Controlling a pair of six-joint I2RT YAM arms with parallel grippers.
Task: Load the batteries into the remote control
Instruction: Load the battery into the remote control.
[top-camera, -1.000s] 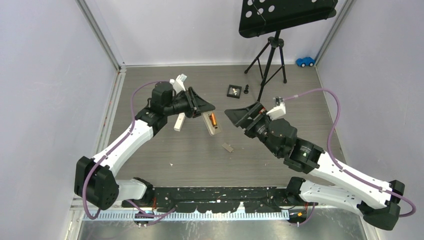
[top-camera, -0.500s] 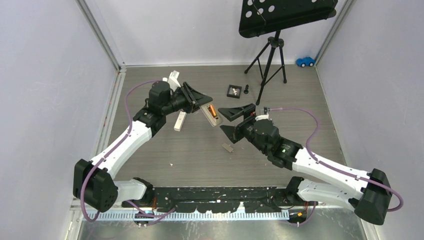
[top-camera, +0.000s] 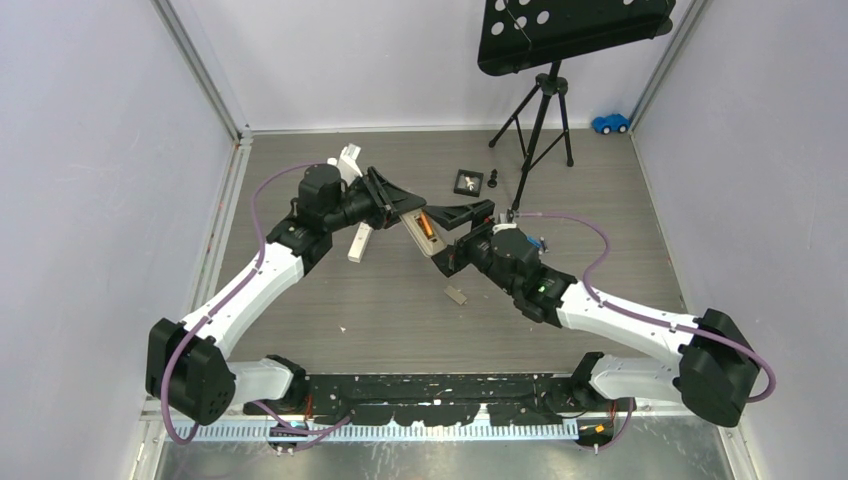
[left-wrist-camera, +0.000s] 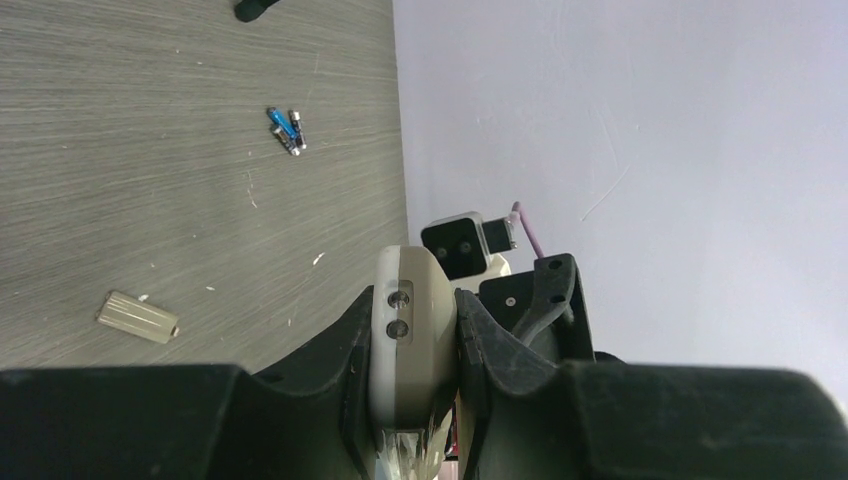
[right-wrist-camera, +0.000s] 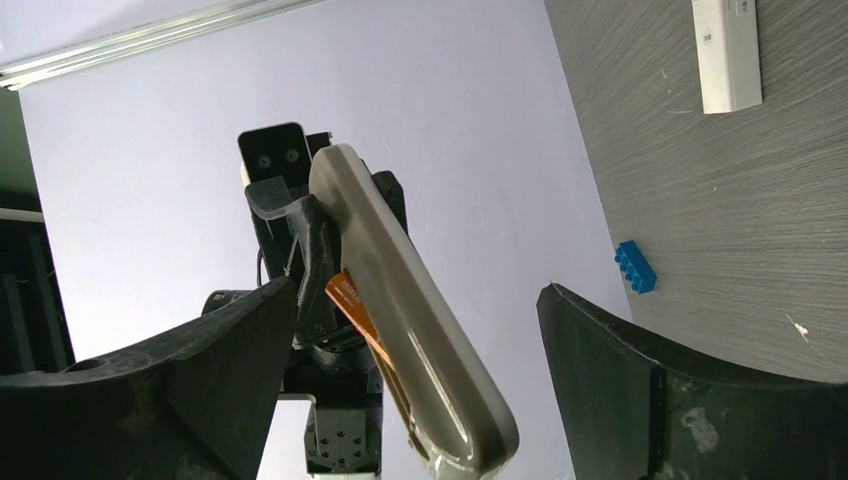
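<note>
Left gripper (top-camera: 401, 206) is clamped on the light, rigid, probably slick remote control (right-wrist-camera: 405, 300), held aloft with an orange battery (right-wrist-camera: 352, 300) seated, and the wide-open, empty right gripper (top-camera: 458, 237) is best closed across its narrow edges.

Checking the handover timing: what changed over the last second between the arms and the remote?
The right gripper, jaws open, swung in leftward until it flanks the end of the remote. The left gripper nudged the remote slightly farther from the bases. Unchanged: the left grip, the orange battery seated inside, the loose cover.
</note>
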